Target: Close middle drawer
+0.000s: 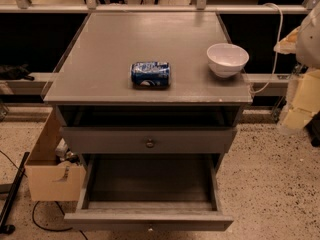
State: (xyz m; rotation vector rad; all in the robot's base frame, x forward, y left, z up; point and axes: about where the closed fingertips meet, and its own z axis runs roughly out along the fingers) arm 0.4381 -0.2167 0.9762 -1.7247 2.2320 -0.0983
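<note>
The middle drawer [150, 221] is pulled far out toward me at the bottom of the view. Its shallow grey inside [150, 179] is empty, and its flat front shows edge-on. Above it sits the taller grey drawer front with a brass knob [150, 143], standing slightly out from the cabinet. The lowest drawer is hidden beneath the open one. My gripper [300, 104] and arm show as pale white and yellowish parts at the right edge. They are to the right of the cabinet, above table-top height, and touch nothing.
A blue can [150, 74] lies on its side on the cabinet top [100, 59], with a white bowl [227, 59] at the right. A cardboard box [50, 176] and black cables lie on the floor left of the cabinet. A white cable [272, 59] hangs at the right.
</note>
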